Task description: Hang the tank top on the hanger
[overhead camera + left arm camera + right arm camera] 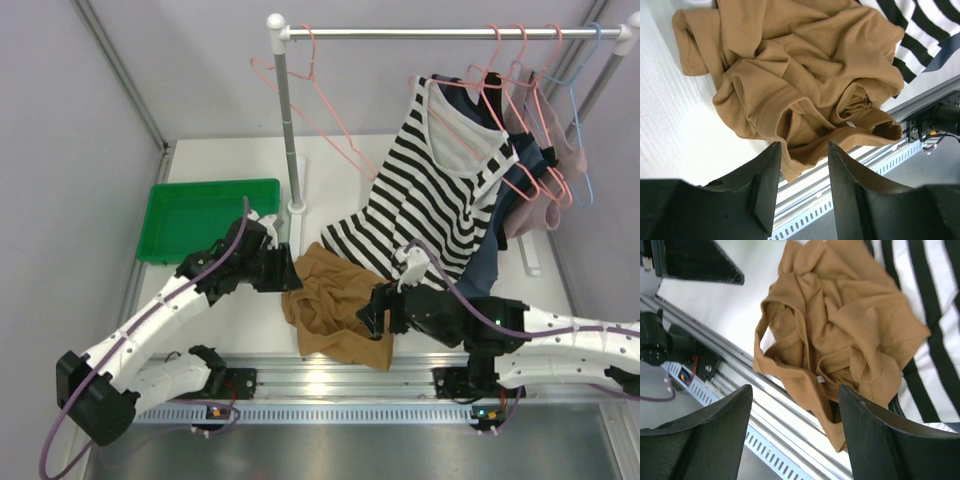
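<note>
The tan tank top (pixel 335 305) lies crumpled on the white table, its near edge draped over the front rail. It also shows in the left wrist view (pixel 805 75) and the right wrist view (pixel 840 325). The bare pink hanger (pixel 310 70) hangs on the rack rail at the left end, far behind the top. My left gripper (pixel 290 273) is open and empty at the top's left edge (pixel 803 147). My right gripper (pixel 375 318) is open and empty at the top's right near edge (pixel 795 390). Neither gripper touches the fabric.
A black-and-white striped top (pixel 440 190) hangs from the rail, its hem touching the tan top. Further garments on pink hangers and a blue hanger (pixel 575 120) hang at the right. The rack pole (pixel 288 130) stands behind the left gripper. A green tray (pixel 210 215) sits at the back left.
</note>
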Robot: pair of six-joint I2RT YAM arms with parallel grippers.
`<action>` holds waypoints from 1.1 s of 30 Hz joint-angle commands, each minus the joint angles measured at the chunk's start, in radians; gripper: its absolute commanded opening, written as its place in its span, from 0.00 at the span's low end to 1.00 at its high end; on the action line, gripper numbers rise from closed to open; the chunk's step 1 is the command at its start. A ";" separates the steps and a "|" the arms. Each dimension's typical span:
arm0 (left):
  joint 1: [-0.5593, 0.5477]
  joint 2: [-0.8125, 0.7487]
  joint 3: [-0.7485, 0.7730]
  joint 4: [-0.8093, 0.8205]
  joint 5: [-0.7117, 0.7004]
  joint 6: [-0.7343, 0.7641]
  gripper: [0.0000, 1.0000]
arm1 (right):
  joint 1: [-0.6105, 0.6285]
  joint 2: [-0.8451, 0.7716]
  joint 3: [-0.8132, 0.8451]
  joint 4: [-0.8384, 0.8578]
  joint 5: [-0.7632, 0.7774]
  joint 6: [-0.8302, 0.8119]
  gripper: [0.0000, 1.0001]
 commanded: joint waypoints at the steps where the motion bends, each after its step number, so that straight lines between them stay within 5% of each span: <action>1: -0.002 -0.042 0.087 -0.037 -0.019 0.028 0.48 | 0.020 -0.039 0.121 -0.071 0.140 -0.024 0.70; 11: -0.002 -0.082 0.201 -0.100 -0.049 0.050 0.48 | 0.009 0.042 0.418 -0.171 0.257 -0.222 0.80; 15: -0.003 -0.084 0.221 -0.103 -0.045 0.054 0.48 | -0.113 0.167 0.597 -0.192 0.153 -0.346 0.79; 18: -0.002 -0.081 0.230 -0.099 -0.043 0.062 0.48 | -0.364 0.263 0.757 -0.182 -0.047 -0.456 0.76; 25: -0.002 -0.081 0.253 -0.112 -0.037 0.082 0.48 | -0.401 0.485 1.104 -0.151 -0.012 -0.595 0.81; 30: -0.002 -0.090 0.256 -0.115 -0.028 0.096 0.48 | -0.428 0.559 1.127 -0.066 0.005 -0.656 0.89; 33: -0.002 -0.090 0.262 -0.117 -0.022 0.105 0.48 | -0.532 0.652 1.196 -0.065 -0.117 -0.685 0.85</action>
